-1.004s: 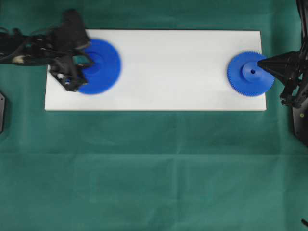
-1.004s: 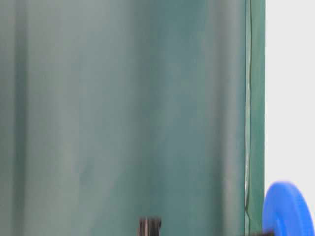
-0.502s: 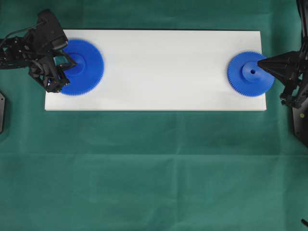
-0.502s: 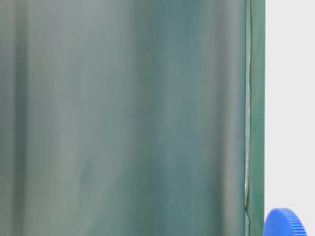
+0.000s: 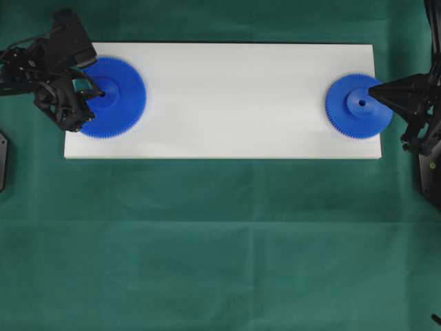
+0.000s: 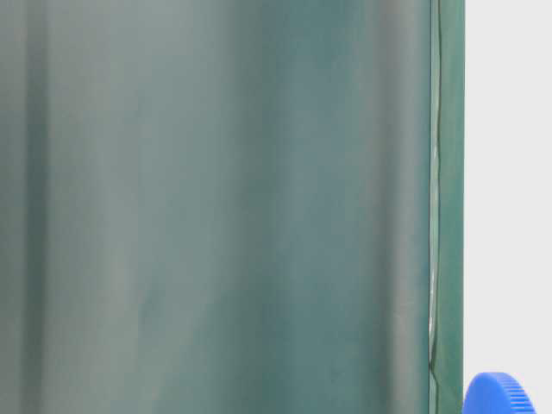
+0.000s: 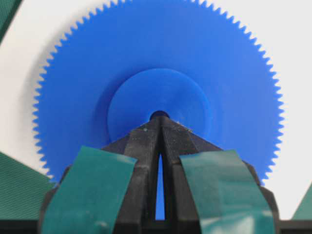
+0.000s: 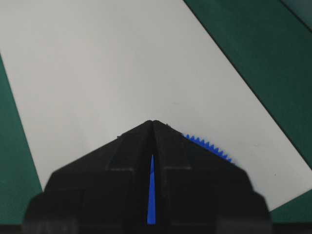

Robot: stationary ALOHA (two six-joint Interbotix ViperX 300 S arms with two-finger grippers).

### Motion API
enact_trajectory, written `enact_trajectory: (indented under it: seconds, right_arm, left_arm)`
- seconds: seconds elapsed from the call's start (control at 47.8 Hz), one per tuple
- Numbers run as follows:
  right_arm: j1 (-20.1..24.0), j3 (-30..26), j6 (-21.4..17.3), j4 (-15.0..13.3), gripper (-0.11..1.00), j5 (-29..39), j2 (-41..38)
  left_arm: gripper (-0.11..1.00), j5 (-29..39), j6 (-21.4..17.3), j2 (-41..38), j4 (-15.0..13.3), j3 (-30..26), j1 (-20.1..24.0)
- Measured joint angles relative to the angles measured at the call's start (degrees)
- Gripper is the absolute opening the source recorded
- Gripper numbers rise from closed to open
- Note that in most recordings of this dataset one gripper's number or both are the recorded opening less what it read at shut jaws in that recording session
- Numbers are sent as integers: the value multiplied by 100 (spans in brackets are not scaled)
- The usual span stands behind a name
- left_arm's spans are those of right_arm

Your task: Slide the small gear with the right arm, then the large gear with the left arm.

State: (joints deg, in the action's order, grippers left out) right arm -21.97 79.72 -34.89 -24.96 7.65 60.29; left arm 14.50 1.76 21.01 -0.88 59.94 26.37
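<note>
The large gear (image 5: 118,96) lies flat at the left end of the white board (image 5: 241,103). My left gripper (image 5: 100,92) is shut, with its pointed tips at the gear's centre hole. In the left wrist view the large gear (image 7: 161,58) spreads out ahead of the left gripper (image 7: 160,119), whose teal-patched fingers (image 7: 146,161) meet at the hole. The small gear (image 5: 355,107) lies at the board's right end. My right gripper (image 5: 373,89) is shut, its tip over the hub's edge. Teeth of the small gear (image 8: 209,145) peek out beside the right gripper (image 8: 153,123).
A green cloth (image 5: 220,241) covers the table around the board. The board's long middle stretch (image 8: 122,63) is bare white. In the table-level view the large gear's rim (image 6: 500,395) stands against the board (image 6: 509,172).
My left gripper has dragged the large gear leftward along the board to its left end, slowing over the last half second. The right arm and the small gear have stayed put.
</note>
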Motion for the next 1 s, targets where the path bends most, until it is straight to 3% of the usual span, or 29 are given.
enact_trajectory:
  seconds: [0.356,0.649,1.004]
  right_arm:
    - [0,0,0,0,51,0,9]
    - [0,0,0,0,51,0,9]
    - [0,0,0,0,51,-53,0]
  left_arm:
    - [0,97,-18,896,0,-105,-229]
    - [0,18,0,1204,0,-105,-545]
    - [0,-598,9,1556,0,62,-879]
